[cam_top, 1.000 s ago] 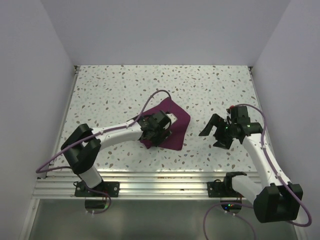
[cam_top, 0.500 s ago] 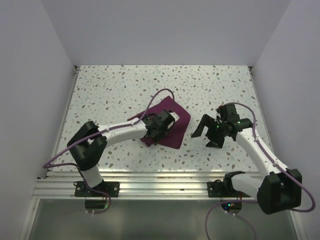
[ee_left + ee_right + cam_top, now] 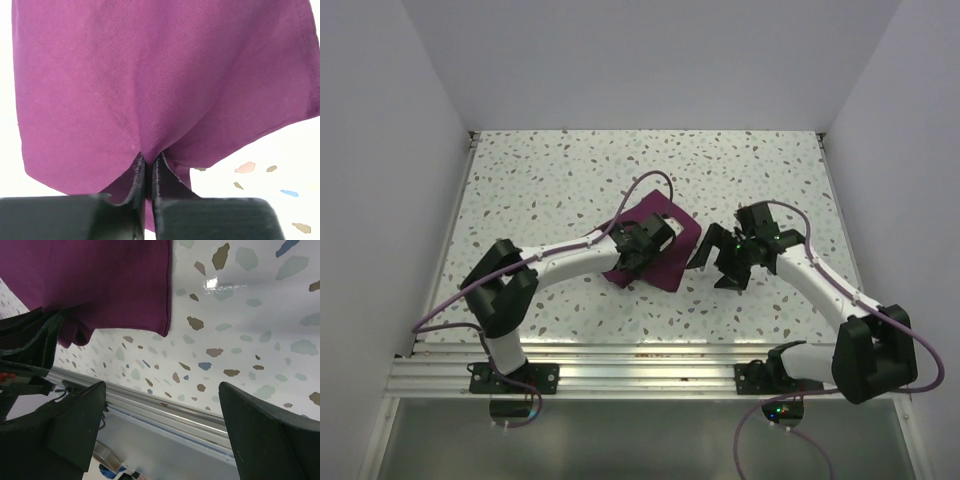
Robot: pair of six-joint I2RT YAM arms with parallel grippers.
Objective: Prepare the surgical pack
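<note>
Opening spread, one side held

Pinches a raised fold of the dark purple cloth (image 3: pixel 150 75) in the left pincer (image 3: pixel 148 165), shut tight on the fabric around the middle of the speckled surface (image 3: pixel 550 180). Hangs the right pincer (image 3: pixel 162 390) spread wide just beside a free corner, holding nothing. Looks like the opening step: spreading the cloth flat. Calls next for catching that corner and pulling apart, gently, to avoid bunching
</note>
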